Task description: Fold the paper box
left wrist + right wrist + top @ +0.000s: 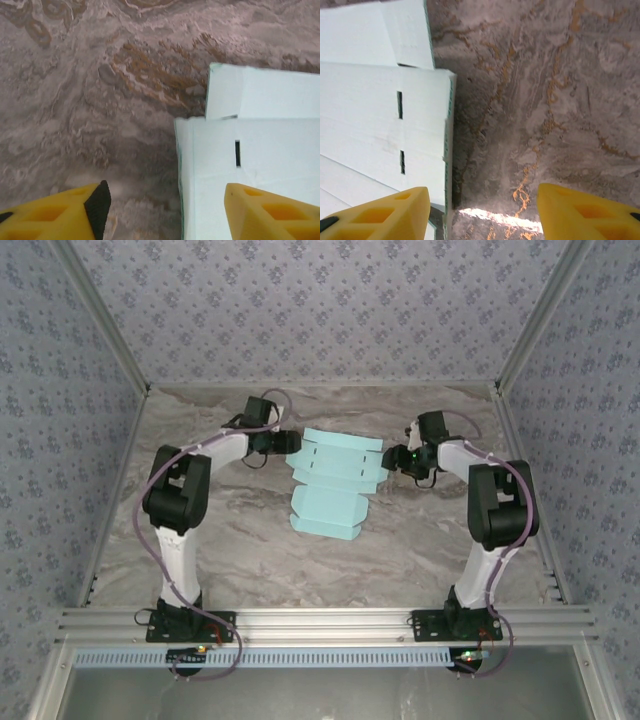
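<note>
**Item 1, left: left gripper** (288, 444). It sits low over the table (200, 540) at the card's left side. Its yellow fingers (75, 212) stand partly apart and straddle the sheet's edge, one over bare marble and the other over the card. The wrist view shows nothing clamped.

**Item 2, centre: paper box** (335, 485).
- **Description:** Pale aqua card, lying opened out as a cut-out in the middle of the table, between the two grippers. Several panels and flaps step down toward the near edge. Some seem slightly raised along their creases (hard to be sure from above). Narrow slots (237, 153) are cut close to the side edges.
- **Handling, as a judgement:** The card looks very light and thin, and springy along its scored lines. A hard pinch would probably dent it or crease it off-line. Pushed from one side alone, it would likely skate on the smooth marble.
- **Where to hold:** The side flaps or edges look best, both sides at once, with the thin edge between the fingers and clear of the slots.
- **As a container:** It is not yet formed, has no walls standing, and holds nothing.

**Item 3, right: right gripper** (396, 458). This mirrors item 1 at the card's right side. The fingers (585, 212) are partly apart with the sheet's edge between them, one over card and one over marble. As far as its wrist view tells, nothing is gripped.
</note>
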### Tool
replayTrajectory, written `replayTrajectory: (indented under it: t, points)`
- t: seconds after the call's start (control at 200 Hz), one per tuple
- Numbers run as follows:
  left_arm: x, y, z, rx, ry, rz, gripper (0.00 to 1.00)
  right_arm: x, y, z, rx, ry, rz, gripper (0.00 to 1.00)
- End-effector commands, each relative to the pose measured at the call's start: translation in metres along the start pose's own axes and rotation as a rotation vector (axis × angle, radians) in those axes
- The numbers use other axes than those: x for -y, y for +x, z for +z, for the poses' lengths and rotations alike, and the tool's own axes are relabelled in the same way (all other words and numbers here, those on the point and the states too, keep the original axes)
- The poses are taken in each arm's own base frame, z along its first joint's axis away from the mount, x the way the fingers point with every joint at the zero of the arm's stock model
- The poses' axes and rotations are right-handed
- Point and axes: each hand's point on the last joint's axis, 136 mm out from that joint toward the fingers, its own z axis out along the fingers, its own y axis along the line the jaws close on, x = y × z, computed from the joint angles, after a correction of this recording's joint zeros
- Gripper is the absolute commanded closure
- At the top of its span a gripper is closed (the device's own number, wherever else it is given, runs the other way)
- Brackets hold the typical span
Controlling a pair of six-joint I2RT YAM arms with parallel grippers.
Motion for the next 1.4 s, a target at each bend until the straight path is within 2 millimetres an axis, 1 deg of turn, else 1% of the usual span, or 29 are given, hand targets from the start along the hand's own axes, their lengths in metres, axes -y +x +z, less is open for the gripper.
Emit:
replayTrajectory:
  t: [0.0,0.08,0.13,0.18,0.255,0.3,0.335,0.345,0.35,0.365,0.48,0.545,0.625,0.68,0.715,0.77,0.879,0.944,1.029,1.084,1.189,1.304,1.399]
  points:
    - [-0.004,0.016,0.012,-0.079,-0.015,0.042,0.45,-0.014,-0.018,-0.022,0.084,-0.005,-0.034,0.38]
    - [-0.002,0.018,0.017,-0.085,0.003,0.056,0.58,-0.026,-0.021,-0.035,0.131,-0.025,-0.042,0.38]
    - [0.002,0.019,0.018,-0.093,0.031,0.073,0.69,-0.036,-0.021,-0.042,0.143,-0.034,-0.038,0.36]
    - [0.006,0.022,0.019,-0.101,0.059,0.094,0.74,-0.048,-0.021,-0.047,0.151,-0.047,-0.042,0.35]
    - [0.005,0.025,0.019,-0.098,0.058,0.098,0.84,-0.073,-0.018,-0.053,0.162,-0.053,-0.097,0.35]
    - [0.005,0.025,0.018,-0.089,0.062,0.093,0.94,-0.086,-0.016,-0.056,0.174,-0.038,-0.131,0.34]
    - [0.005,0.025,0.017,-0.082,0.067,0.082,1.00,-0.094,-0.010,-0.055,0.171,-0.028,-0.152,0.34]
    - [0.006,0.026,0.017,-0.082,0.069,0.078,1.00,-0.097,-0.007,-0.054,0.165,-0.031,-0.157,0.34]
    - [0.005,0.026,0.016,-0.082,0.069,0.075,1.00,-0.101,-0.012,-0.057,0.179,-0.037,-0.162,0.34]
    - [0.006,0.026,0.015,-0.078,0.073,0.069,1.00,-0.110,-0.015,-0.060,0.188,-0.044,-0.175,0.34]
    - [0.013,0.024,-0.001,-0.023,0.132,-0.015,1.00,-0.143,-0.001,-0.050,0.151,-0.043,-0.170,0.31]
    - [0.017,0.021,-0.013,0.036,0.189,-0.089,1.00,-0.160,0.012,-0.039,0.115,-0.052,-0.132,0.26]
    - [0.021,0.023,-0.022,0.086,0.250,-0.174,1.00,-0.180,0.028,-0.023,0.070,-0.089,-0.051,0.21]
    - [0.025,0.026,-0.027,0.100,0.285,-0.224,1.00,-0.187,0.036,-0.015,0.063,-0.077,-0.003,0.19]
    - [0.029,0.027,-0.029,0.108,0.317,-0.252,1.00,-0.196,0.045,-0.008,0.056,-0.064,-0.016,0.17]
    - [0.034,0.028,-0.033,0.125,0.369,-0.307,1.00,-0.207,0.052,-0.001,0.059,-0.036,-0.066,0.16]
    - [0.041,0.027,-0.046,0.196,0.452,-0.386,1.00,-0.214,0.062,0.010,0.084,0.060,-0.163,0.15]
    - [0.041,0.027,-0.053,0.226,0.468,-0.397,1.00,-0.222,0.068,0.014,0.090,0.056,-0.215,0.15]
    - [0.041,0.029,-0.054,0.212,0.458,-0.400,1.00,-0.227,0.075,0.020,0.085,0.061,-0.265,0.16]
    - [0.042,0.028,-0.056,0.214,0.465,-0.405,1.00,-0.223,0.079,0.025,0.075,0.086,-0.310,0.16]
    - [0.047,0.027,-0.060,0.219,0.499,-0.424,1.00,-0.224,0.087,0.037,0.065,0.079,-0.356,0.16]
    - [0.050,0.028,-0.062,0.208,0.516,-0.429,1.00,-0.215,0.091,0.048,0.078,0.118,-0.355,0.17]
    - [0.050,0.028,-0.064,0.209,0.517,-0.429,1.00,-0.209,0.092,0.053,0.078,0.134,-0.345,0.17]
